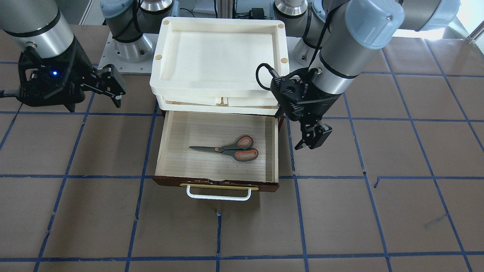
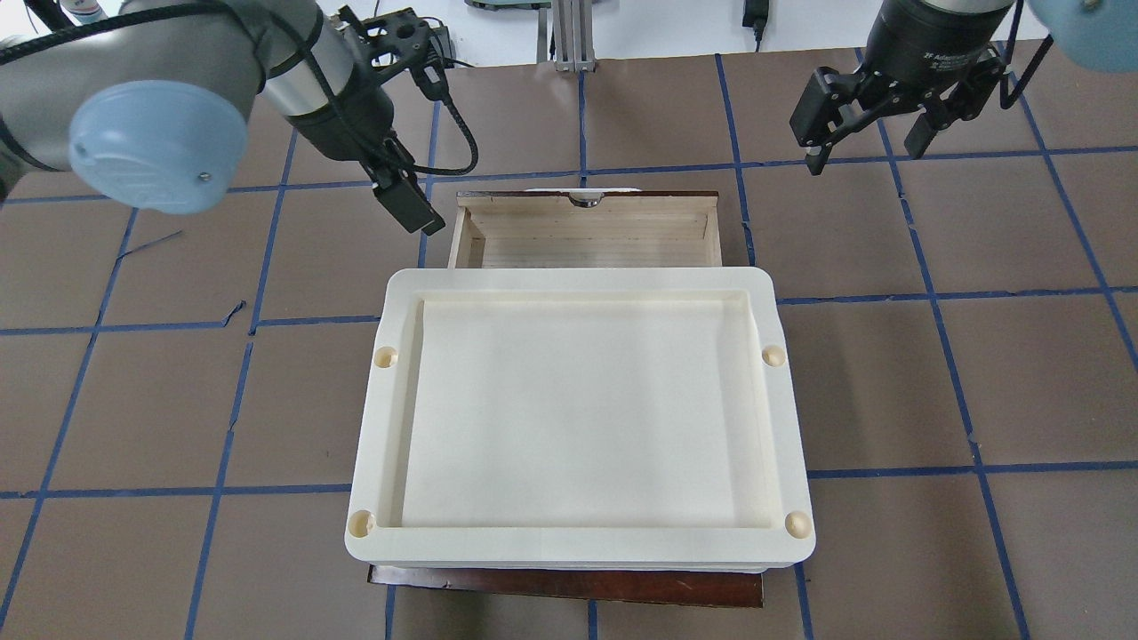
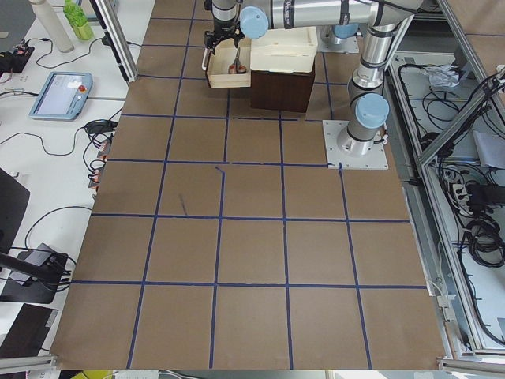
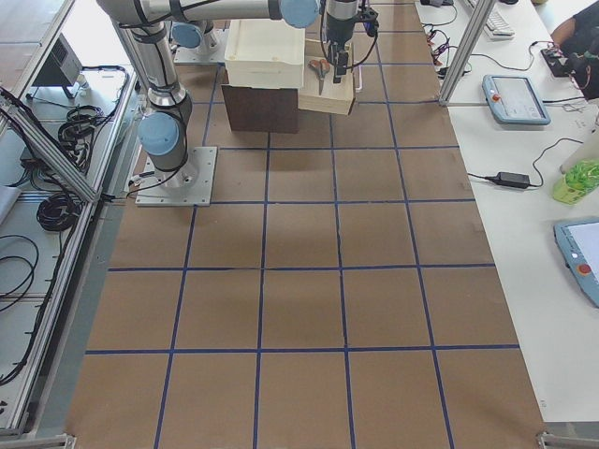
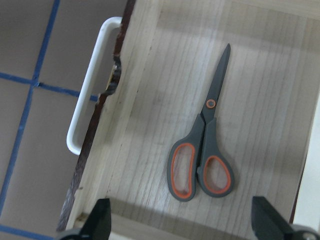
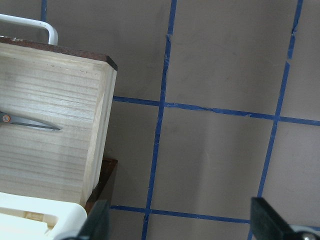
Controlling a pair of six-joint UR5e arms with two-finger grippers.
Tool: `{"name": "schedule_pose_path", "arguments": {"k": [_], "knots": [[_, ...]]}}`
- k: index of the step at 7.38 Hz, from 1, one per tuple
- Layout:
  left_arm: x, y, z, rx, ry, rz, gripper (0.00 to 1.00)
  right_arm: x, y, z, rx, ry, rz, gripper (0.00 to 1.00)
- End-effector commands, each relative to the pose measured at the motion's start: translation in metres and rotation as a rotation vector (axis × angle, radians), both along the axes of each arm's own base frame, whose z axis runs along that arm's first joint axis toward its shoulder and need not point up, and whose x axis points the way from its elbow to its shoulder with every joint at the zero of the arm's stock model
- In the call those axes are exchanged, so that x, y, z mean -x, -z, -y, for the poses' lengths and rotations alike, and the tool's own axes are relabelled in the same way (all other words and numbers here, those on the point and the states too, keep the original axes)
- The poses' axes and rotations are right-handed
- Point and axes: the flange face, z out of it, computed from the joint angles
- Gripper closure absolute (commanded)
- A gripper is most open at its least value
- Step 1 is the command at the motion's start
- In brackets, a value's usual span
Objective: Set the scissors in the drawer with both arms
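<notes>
The scissors (image 1: 230, 148) lie flat on the pale floor of the open drawer (image 1: 162, 151), blades pointing to the view's left. The left wrist view shows them (image 5: 202, 155) fully, free of any grip. The drawer's white bar handle (image 1: 218, 196) faces away from the robot. My left gripper (image 1: 312, 141) hangs open and empty just outside the drawer's side wall; it shows in the overhead view (image 2: 411, 209) beside the drawer (image 2: 582, 236). My right gripper (image 1: 113, 90) is open and empty, raised well off to the drawer's other side (image 2: 867, 151). The right wrist view catches only the blades and pivot screw.
Cream plastic trays (image 2: 578, 409) are stacked on the dark wooden cabinet (image 2: 569, 587) and hide the back of the drawer from above. Brown table mats with blue tape lines (image 1: 340, 211) surround the cabinet on all sides.
</notes>
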Motion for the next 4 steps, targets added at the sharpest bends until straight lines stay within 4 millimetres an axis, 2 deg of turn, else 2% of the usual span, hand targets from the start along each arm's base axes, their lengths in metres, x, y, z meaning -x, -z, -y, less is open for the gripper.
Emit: {"name": "schedule_pose_path", "arguments": {"k": [1,2,3,4], "knots": [[-0.055,-0.03,-0.017,-0.043,-0.242,0.072,0.0,-0.015,-0.001,0.044,0.023,-0.054,0.005,0.0],[-0.058,-0.038,-0.028,-0.08,-0.349,0.079,0.0,-0.019,0.0,0.074,0.038,-0.076,0.007,0.0],[-0.057,-0.042,-0.035,-0.111,-0.501,0.08,0.0,-0.034,0.006,0.104,0.073,-0.131,0.011,0.0],[-0.057,-0.043,-0.044,-0.148,-0.625,0.129,0.0,-0.041,0.027,0.128,0.067,-0.17,0.053,0.0]]}}
